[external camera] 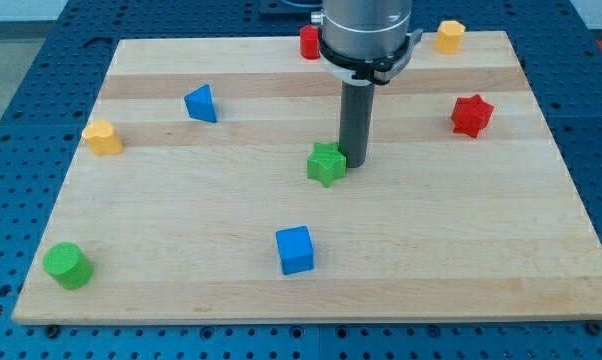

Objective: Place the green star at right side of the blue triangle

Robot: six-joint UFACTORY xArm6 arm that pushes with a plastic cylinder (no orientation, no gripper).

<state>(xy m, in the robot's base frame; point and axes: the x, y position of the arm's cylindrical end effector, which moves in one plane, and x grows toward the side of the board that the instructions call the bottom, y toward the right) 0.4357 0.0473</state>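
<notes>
My tip (354, 163) touches the green star (326, 163).
Bare rod, holding nothing — the star looks light, rigid, slidable; push its right-hand points toward the blue triangle (201, 103).

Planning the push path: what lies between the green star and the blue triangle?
Nothing: in the camera view, only bare wood lies between the green star and the blue triangle. My tip sits against the star's right side.

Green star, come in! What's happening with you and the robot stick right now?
My tip at green star, on its right edge. Blue triangle far off toward view's upper left. Nothing between them.
</notes>
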